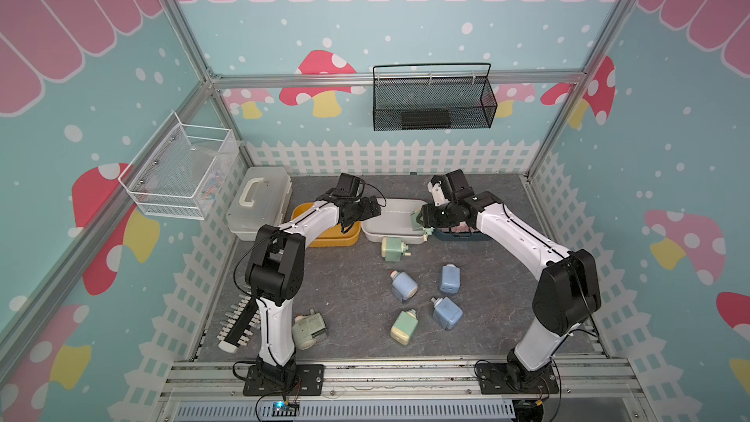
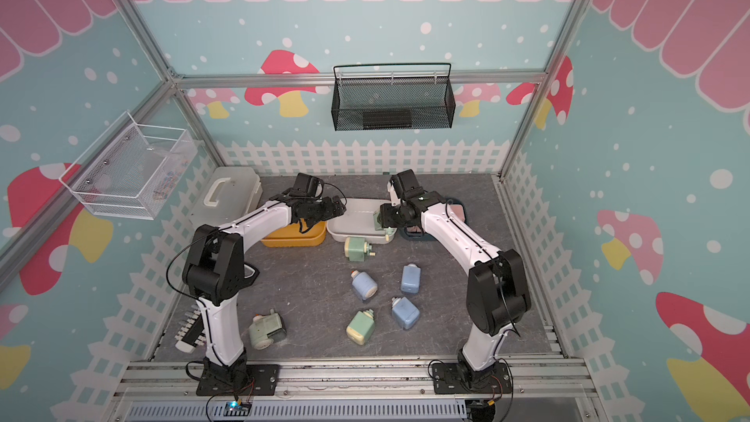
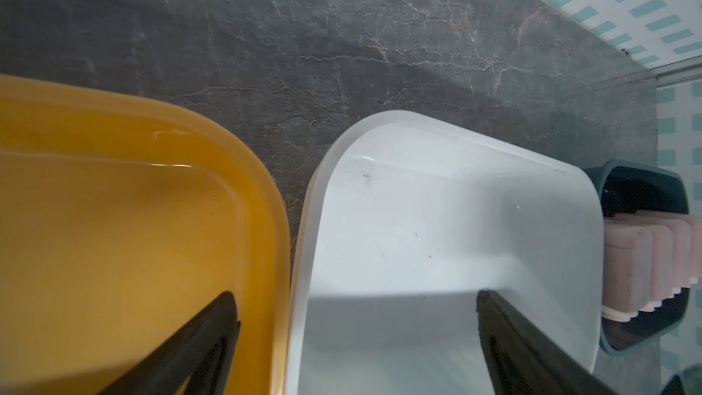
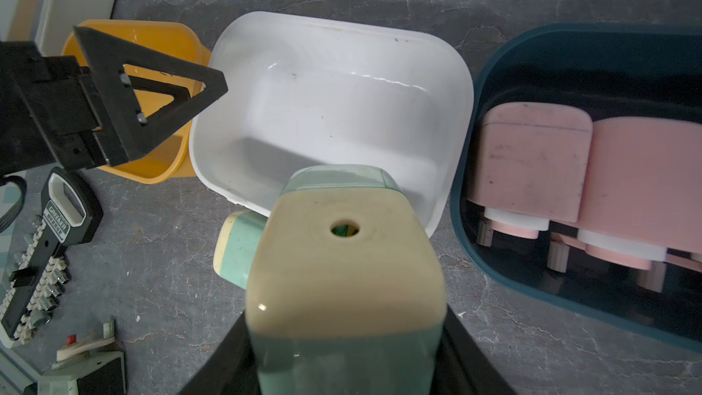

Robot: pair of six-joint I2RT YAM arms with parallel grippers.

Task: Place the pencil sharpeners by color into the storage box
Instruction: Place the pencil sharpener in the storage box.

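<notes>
Presently a green sharpener [image 4: 342, 260] is being clamped in the right gripper [image 4: 345, 355] above the near rim of the white bin [image 4: 334, 108], probably so greens are being gathered apart from the pink sharpeners [image 4: 532, 161] in the blue bin [image 4: 569, 36]; the left gripper [image 3: 355, 294] is being held wide open, empty.

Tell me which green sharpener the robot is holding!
Find the white bin at the back of the table. The right gripper holds a green sharpener over its edge. The other green ones lie on the table; this one is lifted.
</notes>
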